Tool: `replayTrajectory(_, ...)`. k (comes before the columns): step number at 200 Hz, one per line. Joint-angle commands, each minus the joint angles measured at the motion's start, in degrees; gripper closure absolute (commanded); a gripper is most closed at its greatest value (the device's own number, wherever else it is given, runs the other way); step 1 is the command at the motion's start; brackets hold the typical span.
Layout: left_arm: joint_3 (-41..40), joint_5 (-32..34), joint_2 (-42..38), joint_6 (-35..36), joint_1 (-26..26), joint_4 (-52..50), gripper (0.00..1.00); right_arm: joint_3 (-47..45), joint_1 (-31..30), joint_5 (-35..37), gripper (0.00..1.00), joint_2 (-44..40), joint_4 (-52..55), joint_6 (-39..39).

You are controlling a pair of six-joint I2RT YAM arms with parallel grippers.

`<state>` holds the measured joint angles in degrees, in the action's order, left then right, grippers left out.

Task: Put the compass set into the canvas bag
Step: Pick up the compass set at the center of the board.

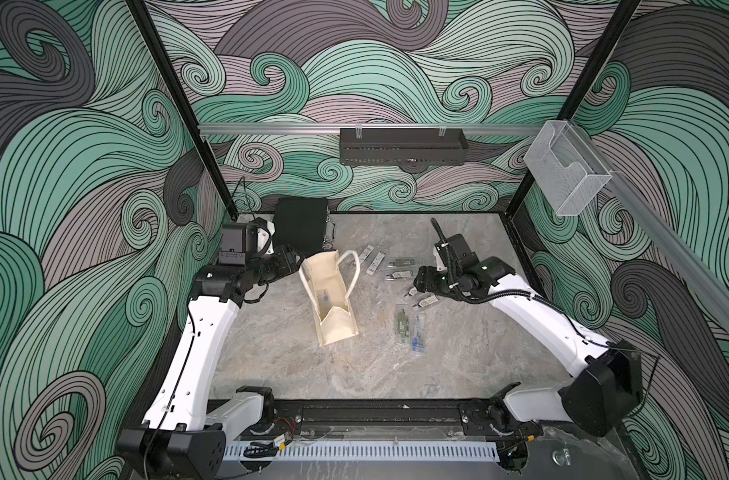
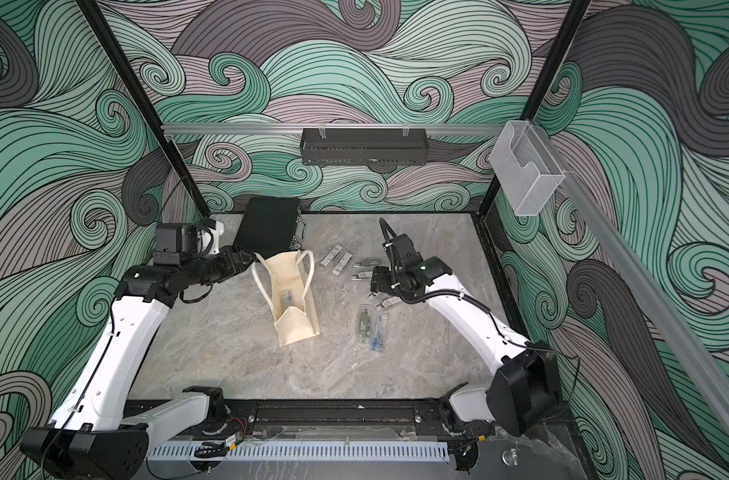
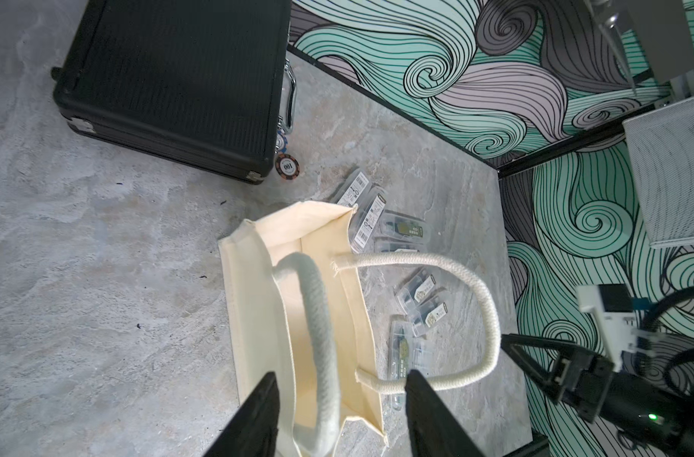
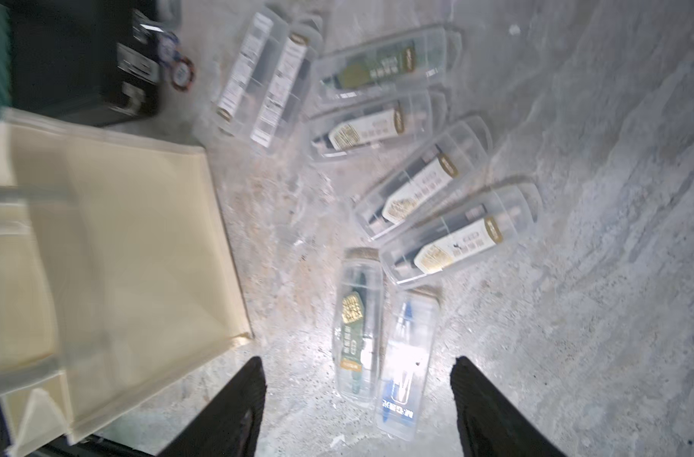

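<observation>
While the canvas bag (image 1: 333,299) sat on the surface (image 1: 396,365) with one compass case (image 1: 322,297) inside, the left gripper (image 3: 341,376) stood half open astride a handle (image 3: 317,316), gripping nothing; the right gripper (image 4: 359,360) hung open and empty over loose cases (image 4: 406,348). Unheld, the bag's mouth might sag and snag a case.

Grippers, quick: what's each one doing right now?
Left gripper: open, canvas bag handle lying unclamped between its jaws.
Right gripper: open, holding nothing, above the compass set cases.
</observation>
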<state>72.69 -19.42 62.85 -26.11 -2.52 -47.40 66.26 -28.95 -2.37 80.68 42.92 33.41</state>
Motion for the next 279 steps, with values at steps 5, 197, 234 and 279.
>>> replayTrajectory(5,0.9,1.7,-1.8,-0.4,2.3,-2.2,0.47,-0.8,0.4,-0.2,0.29,4.2,0.8,-0.3)
replayTrajectory(197,-3.6,1.1,-4.1,0.2,5.3,-2.6,0.45,-0.4,-0.8,-4.6,0.47,19.8,5.0,-3.7)
replayTrajectory(234,-3.8,1.0,-4.1,0.2,5.5,-2.5,0.45,2.6,-0.8,-5.0,0.47,23.1,7.2,-5.7)
replayTrajectory(279,-3.9,1.0,-4.4,0.3,5.8,-2.7,0.45,4.9,-1.4,-5.0,0.45,25.6,8.1,-6.9)
